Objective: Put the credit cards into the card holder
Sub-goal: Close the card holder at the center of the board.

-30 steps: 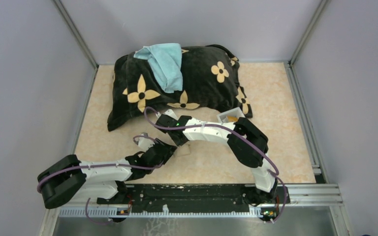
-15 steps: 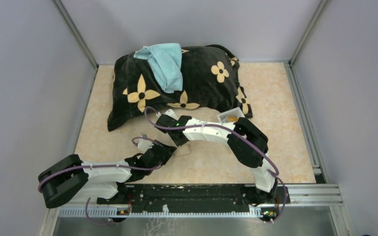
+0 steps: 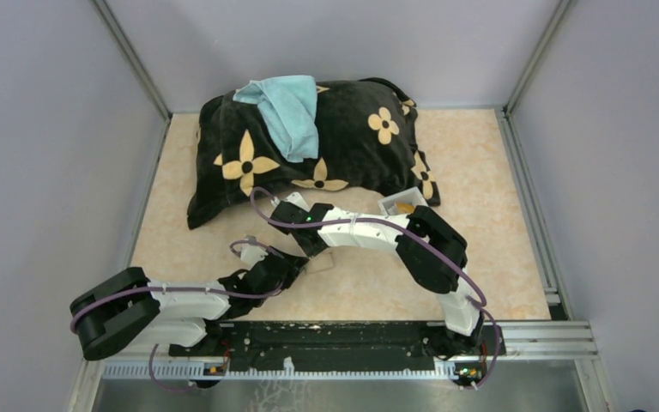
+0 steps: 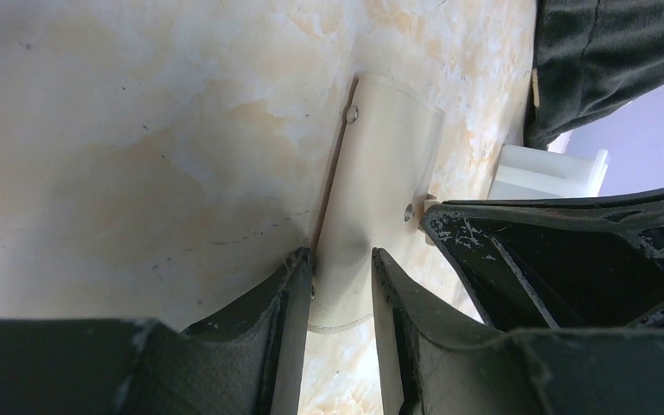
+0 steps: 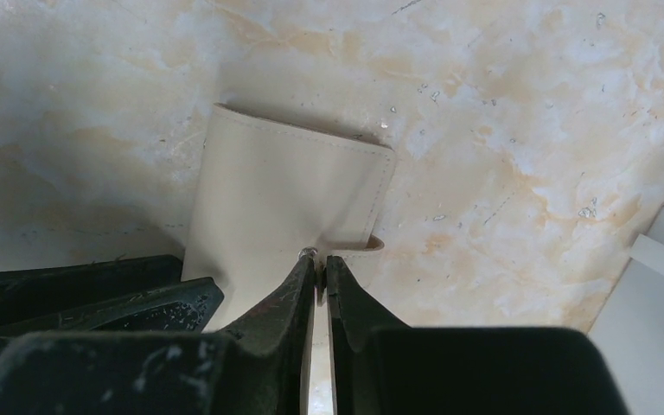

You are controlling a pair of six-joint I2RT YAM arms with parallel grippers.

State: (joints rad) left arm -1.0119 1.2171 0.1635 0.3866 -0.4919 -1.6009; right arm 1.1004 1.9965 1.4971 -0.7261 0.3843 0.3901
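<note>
Near the table's (image 3: pixel 498 172) front edge, the wallet (image 5: pixel 285 190) is pinched by the left gripper (image 4: pixel 339 281), its tab (image 5: pixel 359 246) by the right gripper (image 5: pixel 320 266).

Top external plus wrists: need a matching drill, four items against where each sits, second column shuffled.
1 towel
2 white tray
3 card holder
4 pillow

A on the table, gripped by left claw and right claw
B draped over the pillow's top
C at the back of the table
D beside the pillow's near-right corner

Pairs: 1-B, 2-D, 3-A, 4-C
</note>
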